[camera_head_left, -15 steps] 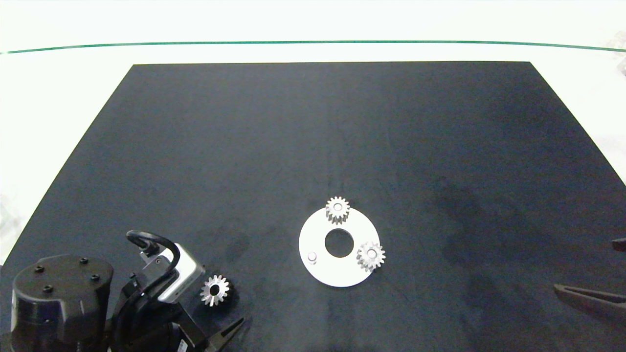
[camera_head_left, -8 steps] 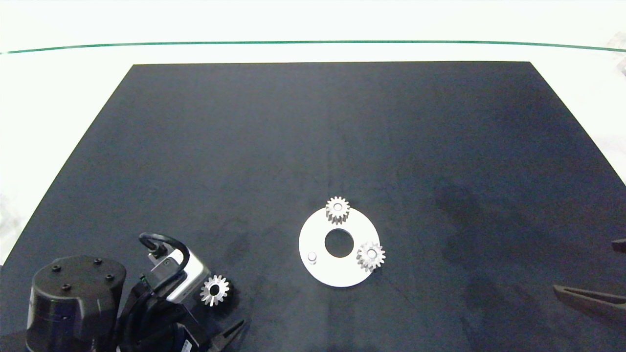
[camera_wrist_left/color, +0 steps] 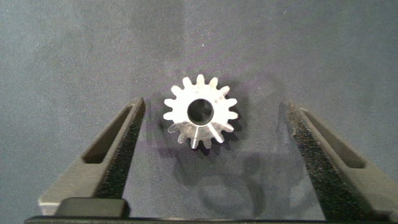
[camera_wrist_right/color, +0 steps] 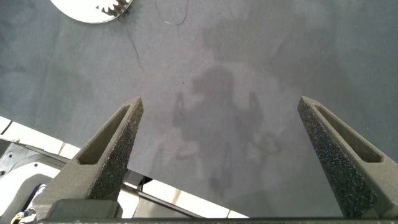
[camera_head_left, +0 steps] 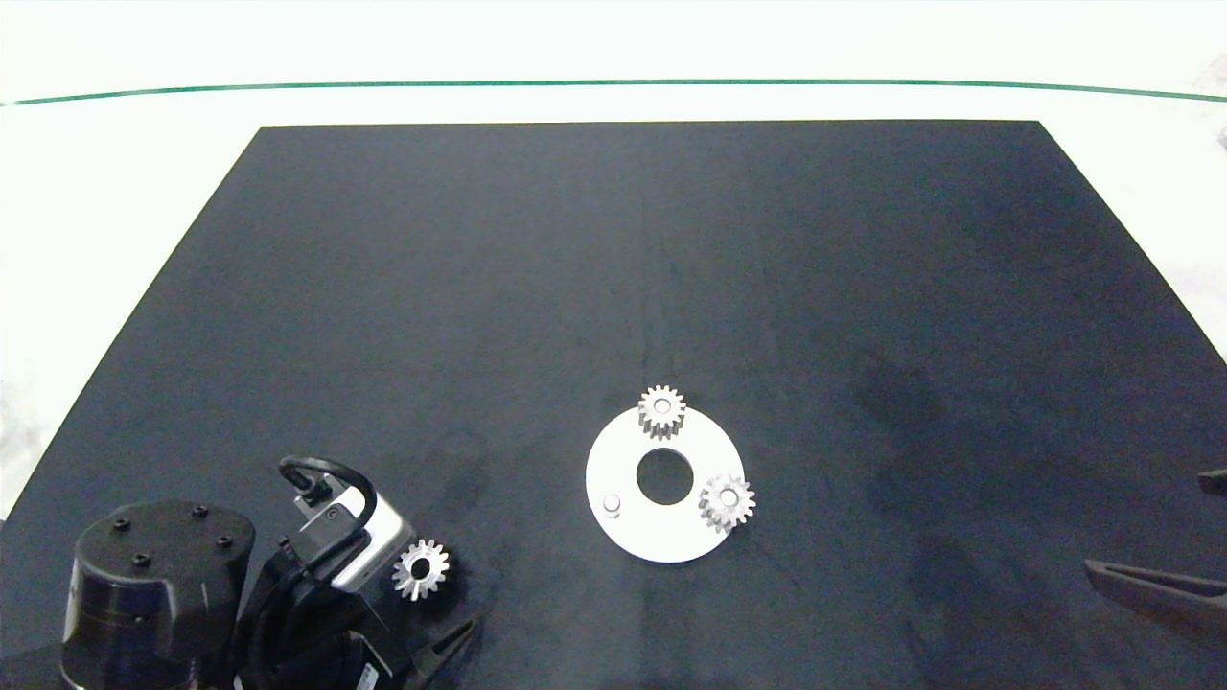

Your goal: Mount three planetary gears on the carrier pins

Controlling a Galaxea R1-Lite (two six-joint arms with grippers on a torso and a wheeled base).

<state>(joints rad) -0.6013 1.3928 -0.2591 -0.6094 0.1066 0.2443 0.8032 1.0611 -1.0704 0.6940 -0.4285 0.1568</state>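
Head view, near edge first: left gripper (camera_head_left: pixel 436 661) low over the black mat (camera_head_left: pixel 613 287) at the near-left corner, jaws spread wide either side of a loose planetary gear (camera_head_left: pixel 420 569) and touching nothing. Same loose gear (camera_wrist_left/color: pixel 200 112) lying flat between the foam-faced fingers (camera_wrist_left/color: pixel 118 155) in the left wrist view, silver, pointed teeth, round bore. Right gripper (camera_wrist_right/color: pixel 227 155) parked at the near-right edge, jaws wide and bare, mat below. Farther in, white carrier disc (camera_head_left: pixel 661 527), flat, ring-shaped, large centre hole. One bare carrier pin (camera_head_left: pixel 612 502) on its near-left side. One seated gear (camera_head_left: pixel 727 500) on the right pin, another seated gear (camera_head_left: pixel 661 411) on the far pin. Beyond, matte mat, then pale table (camera_head_left: pixel 144 172) with a thin green line (camera_head_left: pixel 613 82).
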